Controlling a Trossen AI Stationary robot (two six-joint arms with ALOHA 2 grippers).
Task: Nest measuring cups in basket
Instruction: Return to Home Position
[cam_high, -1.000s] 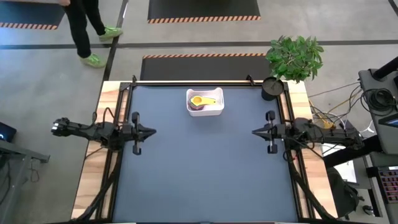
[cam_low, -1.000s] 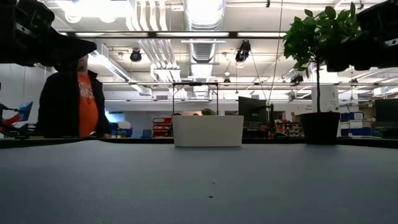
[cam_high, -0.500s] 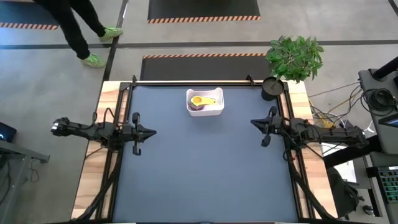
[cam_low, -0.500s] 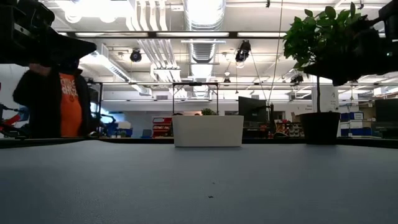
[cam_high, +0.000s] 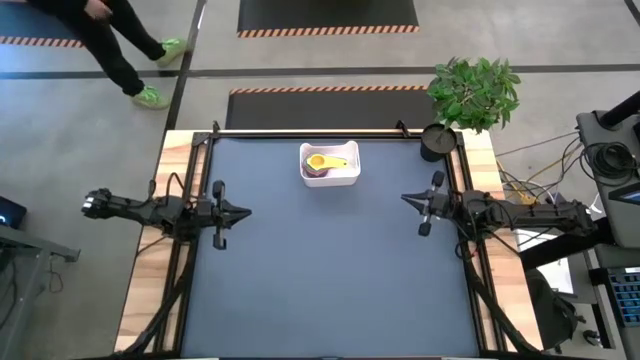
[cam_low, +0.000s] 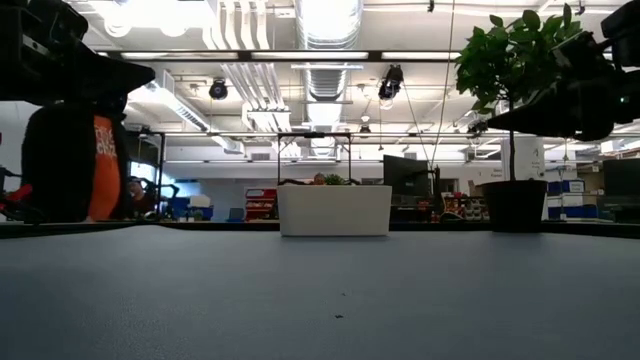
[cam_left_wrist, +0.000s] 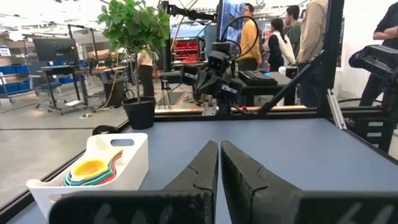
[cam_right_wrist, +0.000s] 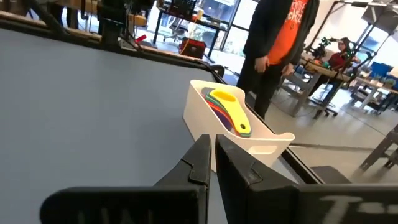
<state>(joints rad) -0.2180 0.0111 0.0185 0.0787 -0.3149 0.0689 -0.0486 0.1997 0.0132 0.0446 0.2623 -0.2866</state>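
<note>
The white basket (cam_high: 347, 176) stands near the table's far edge, about midway along it. The measuring cups (cam_high: 324, 162) lie nested inside it, a yellow one on top and a purple one beneath. The left wrist view shows the basket (cam_left_wrist: 127, 163) and cups (cam_left_wrist: 92, 171); the right wrist view shows the basket (cam_right_wrist: 261, 142) and cups (cam_right_wrist: 229, 109). My left gripper (cam_high: 246, 211) hovers shut over the table's left side, pointing right. My right gripper (cam_high: 404, 198) hovers shut over the right side, angled toward the basket. Both are well clear of it.
A plant in a black round pot stands at the far right corner. A metal rail runs along the table's far edge. A person (cam_high: 110, 35) stands on the floor beyond the far left corner. Open dark mat lies between the grippers.
My right gripper has swung a little toward the far edge and turned so its fingers point more toward the basket. It stays shut. The person beyond the table has shifted a little to the left.
</note>
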